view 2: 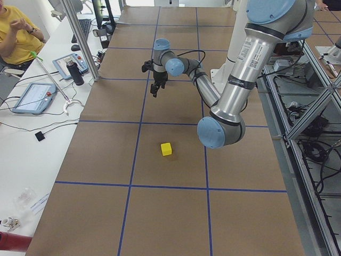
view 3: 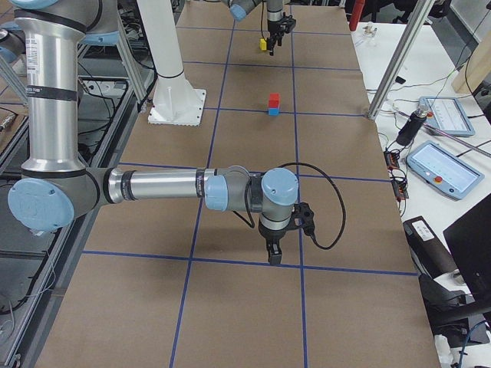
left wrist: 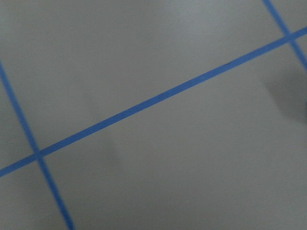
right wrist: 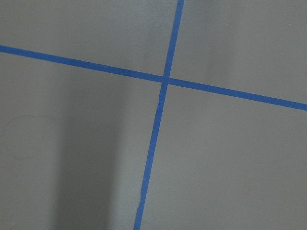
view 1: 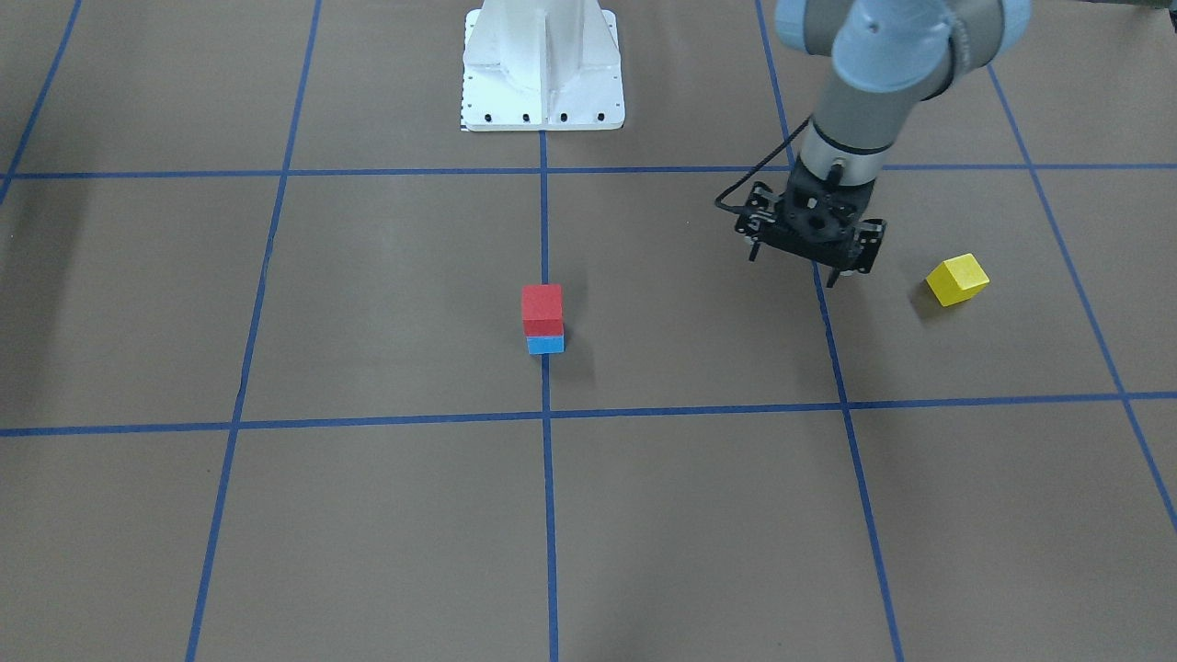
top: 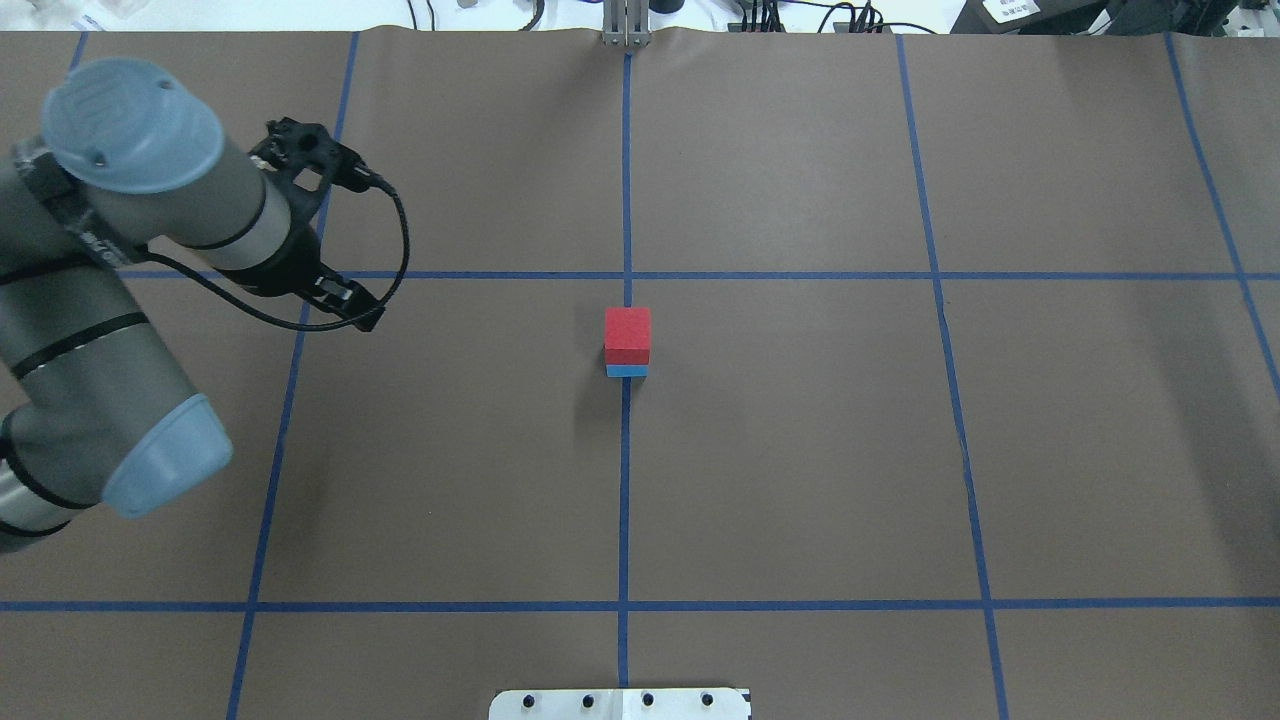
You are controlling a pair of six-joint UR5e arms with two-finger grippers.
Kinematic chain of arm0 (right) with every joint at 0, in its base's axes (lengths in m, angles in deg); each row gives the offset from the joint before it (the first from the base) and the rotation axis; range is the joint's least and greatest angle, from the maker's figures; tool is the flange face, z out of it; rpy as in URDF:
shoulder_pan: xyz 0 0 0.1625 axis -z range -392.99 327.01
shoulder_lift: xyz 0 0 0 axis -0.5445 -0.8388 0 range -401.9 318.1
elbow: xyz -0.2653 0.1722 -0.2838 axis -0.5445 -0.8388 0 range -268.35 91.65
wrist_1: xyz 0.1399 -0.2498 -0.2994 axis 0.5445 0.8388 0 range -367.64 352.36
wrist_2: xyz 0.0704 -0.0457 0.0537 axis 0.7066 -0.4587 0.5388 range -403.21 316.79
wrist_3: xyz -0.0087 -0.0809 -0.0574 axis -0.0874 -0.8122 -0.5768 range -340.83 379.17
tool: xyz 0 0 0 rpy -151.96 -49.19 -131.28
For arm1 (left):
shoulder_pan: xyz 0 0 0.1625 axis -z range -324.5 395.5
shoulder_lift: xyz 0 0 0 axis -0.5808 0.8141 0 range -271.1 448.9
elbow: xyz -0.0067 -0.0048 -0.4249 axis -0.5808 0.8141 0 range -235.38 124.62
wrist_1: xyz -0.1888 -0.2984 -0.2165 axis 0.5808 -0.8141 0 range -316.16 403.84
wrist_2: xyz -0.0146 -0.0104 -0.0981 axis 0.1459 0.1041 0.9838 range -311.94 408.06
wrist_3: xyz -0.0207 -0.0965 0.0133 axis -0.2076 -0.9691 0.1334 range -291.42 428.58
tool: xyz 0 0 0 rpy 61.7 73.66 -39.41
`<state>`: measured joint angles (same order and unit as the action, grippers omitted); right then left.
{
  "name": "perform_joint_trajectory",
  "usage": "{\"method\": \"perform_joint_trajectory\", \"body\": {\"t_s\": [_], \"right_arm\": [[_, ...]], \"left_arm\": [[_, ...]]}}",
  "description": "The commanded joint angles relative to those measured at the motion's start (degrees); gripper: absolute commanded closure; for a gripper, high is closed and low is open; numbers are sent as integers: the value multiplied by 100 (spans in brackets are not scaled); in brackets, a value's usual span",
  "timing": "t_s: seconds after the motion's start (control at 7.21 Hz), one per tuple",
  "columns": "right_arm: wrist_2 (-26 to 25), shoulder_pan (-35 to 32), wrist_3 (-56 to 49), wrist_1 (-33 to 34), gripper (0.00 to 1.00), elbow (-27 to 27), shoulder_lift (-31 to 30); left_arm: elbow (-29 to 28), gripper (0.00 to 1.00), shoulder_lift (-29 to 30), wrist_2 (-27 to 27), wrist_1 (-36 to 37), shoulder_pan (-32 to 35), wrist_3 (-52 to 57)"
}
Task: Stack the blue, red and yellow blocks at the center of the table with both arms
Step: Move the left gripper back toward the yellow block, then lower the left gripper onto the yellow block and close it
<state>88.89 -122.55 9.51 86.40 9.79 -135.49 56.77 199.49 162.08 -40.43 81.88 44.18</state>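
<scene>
Yellow block (view 1: pixel 957 279) near left tool (view 1: pixel 813 250)

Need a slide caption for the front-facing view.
Red block stacked on blue block at table center; left gripper near the lone yellow block.

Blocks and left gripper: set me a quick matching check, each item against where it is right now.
1 red block
2 blue block
3 yellow block
4 left gripper

A underneath another block
B lying alone, on the robot's left side
C on top of another block
D raised, close to the lone block

Pairs: 1-C, 2-A, 3-B, 4-D
</scene>
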Motion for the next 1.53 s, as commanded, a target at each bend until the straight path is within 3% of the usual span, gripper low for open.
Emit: {"method": "perform_joint_trajectory", "body": {"t_s": [0.0, 0.28, 0.42, 0.69, 1.11, 1.39], "right_arm": [[0, 0, 0, 0, 0, 12, -1], [0, 0, 0, 0, 0, 3, -1], [0, 0, 0, 0, 0, 3, -1], [9, 0, 0, 0, 0, 12, -1], [9, 0, 0, -8, 0, 12, -1], [9, 0, 0, -8, 0, 21, 8]], "left_arm": [[88, 1, -1271, 173, -725, 678, 1747], [-18, 1, -2336, 181, -1938, 856, 2334], [-279, 1, -2506, 225, -2579, 882, 2778], [-755, 1, -2612, 331, -3233, 970, 3949], [-1501, 1, -2640, 506, -4419, 935, 3943], [-1503, 1, -2753, 664, -4537, 926, 3952]]}}
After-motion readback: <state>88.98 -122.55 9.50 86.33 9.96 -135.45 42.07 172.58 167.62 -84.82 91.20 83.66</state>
